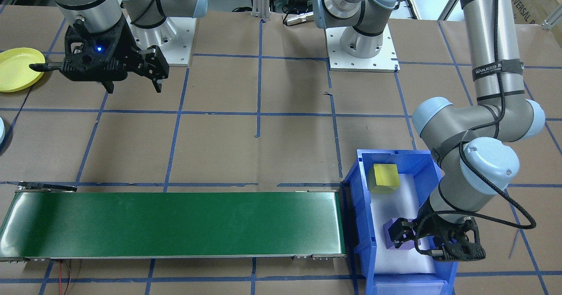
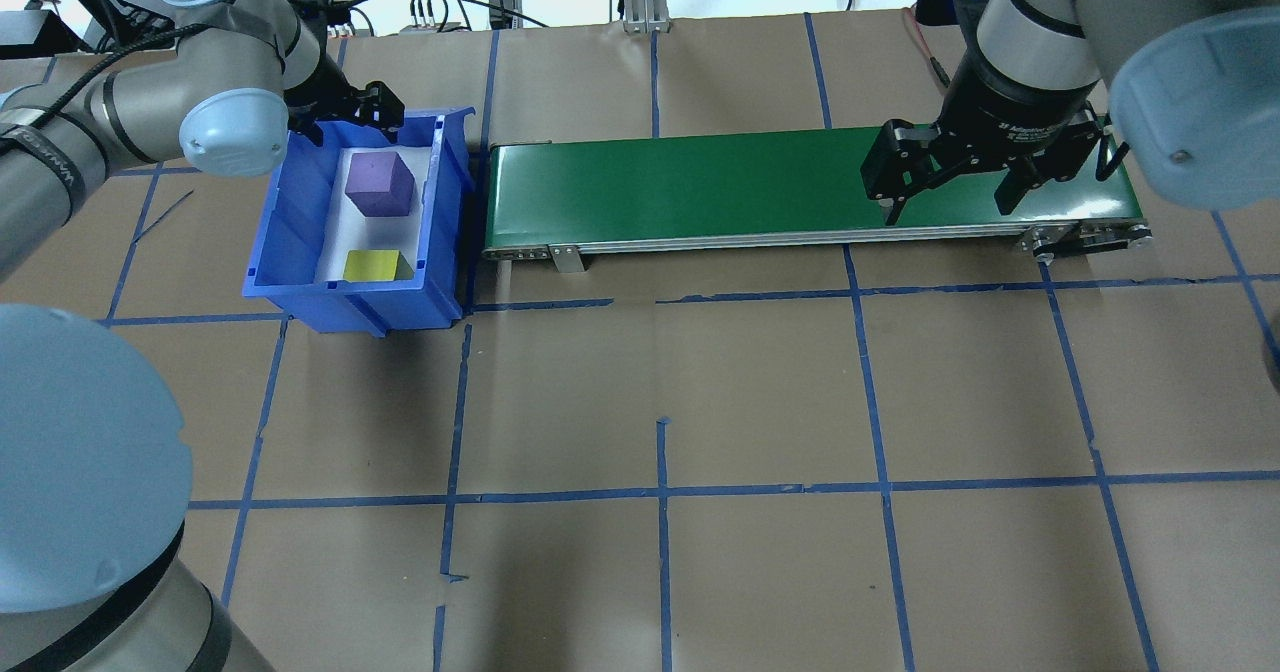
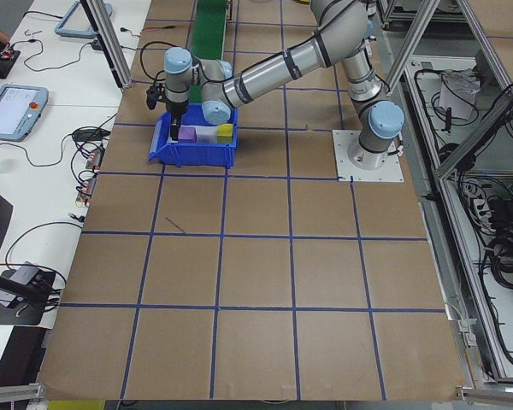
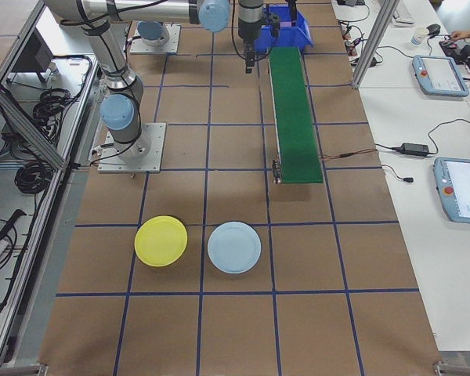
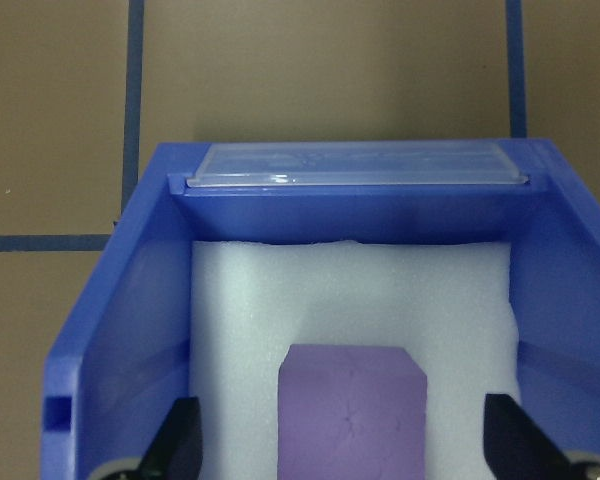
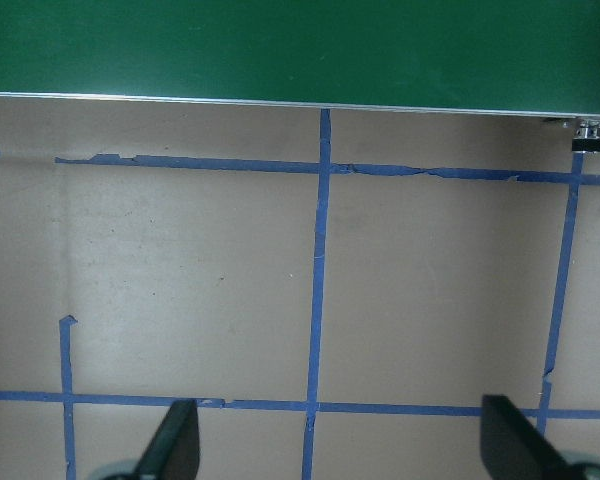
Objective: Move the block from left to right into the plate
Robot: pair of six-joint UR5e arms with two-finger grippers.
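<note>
Left wrist view: left gripper (image 5: 338,455) jaws wide apart above purple block (image 5: 351,415) in blue bin (image 5: 120,300), not gripping. Exterior right view alone shows whole yellow plate (image 4: 160,240), lower left. Right gripper (image 6: 338,455) open, empty.

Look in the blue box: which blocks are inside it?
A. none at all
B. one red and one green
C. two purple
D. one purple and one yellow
D: the blue box holds a purple block and a yellow block on white padding, with the left gripper open above the purple one.
</note>
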